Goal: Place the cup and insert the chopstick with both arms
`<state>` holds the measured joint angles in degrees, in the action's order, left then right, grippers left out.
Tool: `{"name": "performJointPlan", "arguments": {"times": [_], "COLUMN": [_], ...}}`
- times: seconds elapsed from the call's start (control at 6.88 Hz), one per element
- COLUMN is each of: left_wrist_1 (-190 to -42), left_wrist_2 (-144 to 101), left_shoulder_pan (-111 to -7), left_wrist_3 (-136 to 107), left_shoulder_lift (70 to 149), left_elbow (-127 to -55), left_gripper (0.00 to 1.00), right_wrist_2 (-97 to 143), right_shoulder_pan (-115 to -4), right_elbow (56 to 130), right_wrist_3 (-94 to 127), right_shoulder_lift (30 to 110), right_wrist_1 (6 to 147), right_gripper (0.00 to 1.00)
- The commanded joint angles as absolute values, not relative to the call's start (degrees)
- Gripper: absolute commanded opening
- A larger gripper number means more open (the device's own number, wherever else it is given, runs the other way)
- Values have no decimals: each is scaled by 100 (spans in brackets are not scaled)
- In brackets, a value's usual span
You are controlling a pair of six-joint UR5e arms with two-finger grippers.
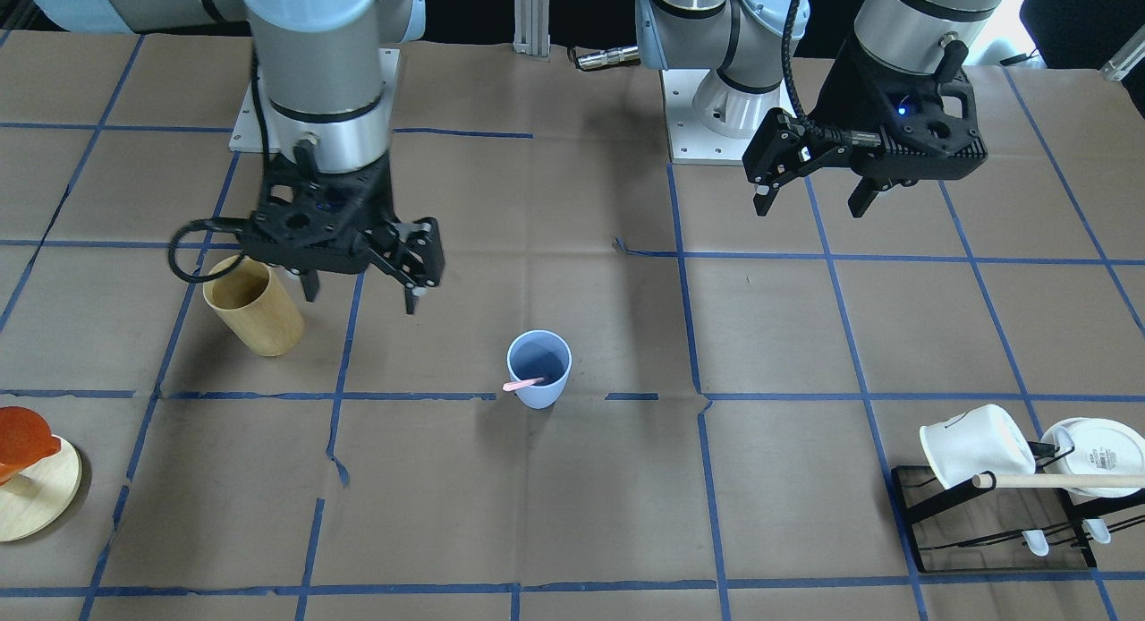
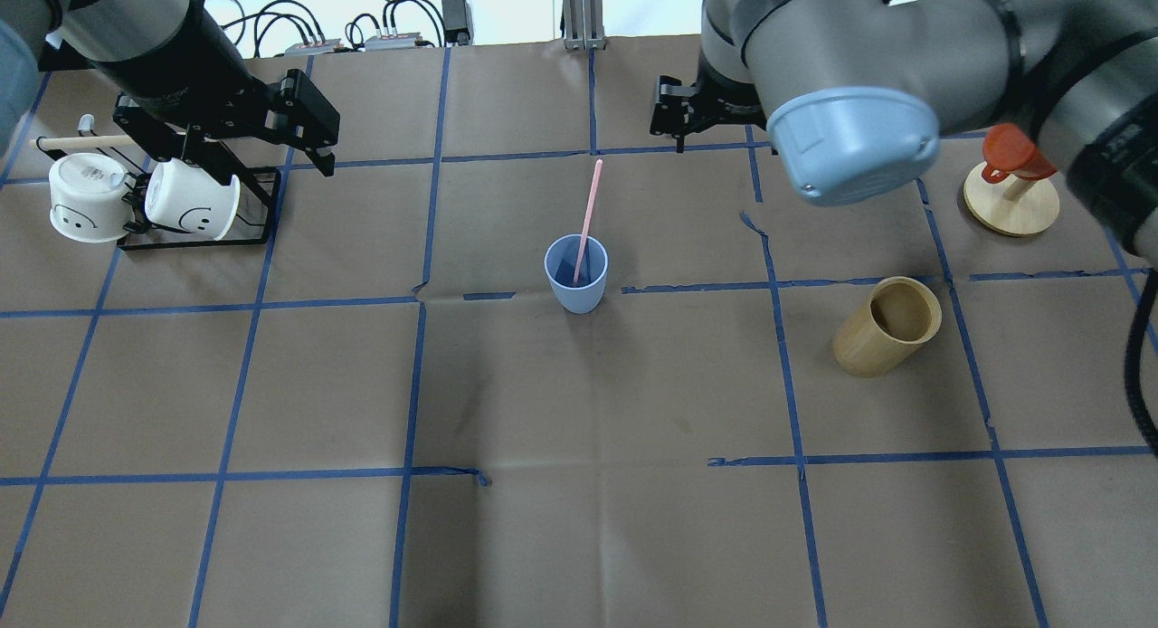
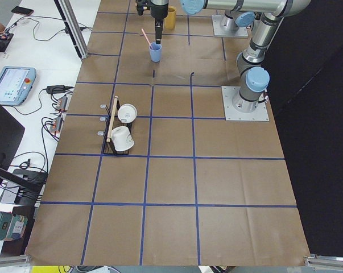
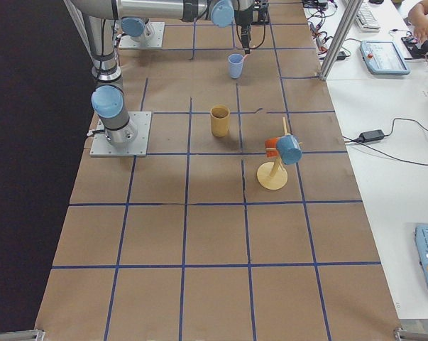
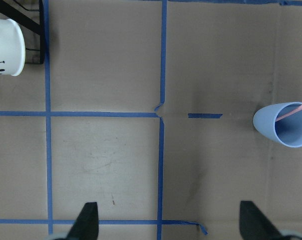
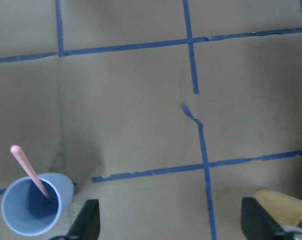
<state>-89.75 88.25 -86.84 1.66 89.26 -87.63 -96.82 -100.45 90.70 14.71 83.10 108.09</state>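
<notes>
Chopstick (image 2: 588,214) in cup (image 2: 575,297); left jaws at ten o'clock, right jaws at one, both spread. I'd retreat high, clear of it.

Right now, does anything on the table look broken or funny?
The blue tape is torn and curling in spots, like the bit to the right of the blue cup. Otherwise fine: the cup stands upright with the pink chopstick leaning inside.
</notes>
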Motion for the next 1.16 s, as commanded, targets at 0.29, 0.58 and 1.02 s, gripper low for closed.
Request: {"name": "performJointPlan", "arguments": {"times": [0.29,0.58,1.02], "left_wrist_1": [-8982,-8991,-9017], "left_wrist_2": [8824,8833,8851], "left_shoulder_pan": [-8684,-8675,-8684], "left_wrist_3": [167,167,97], "left_shoulder_lift": [8921,8921,8912], "left_elbow": [-8763,-8763,-8763], "left_gripper": [100,100,100], "right_wrist_2": [-9694,-9371,-9125], "right_shoulder_pan": [-9256,-8967,-8525], "right_elbow": [9167,9228,10035], "right_wrist_3": [520,378,156], "right_shoulder_lift": [9245,9325,9983], "right_wrist_1": [9195,8790,9208], "right_gripper": [99,99,99]}}
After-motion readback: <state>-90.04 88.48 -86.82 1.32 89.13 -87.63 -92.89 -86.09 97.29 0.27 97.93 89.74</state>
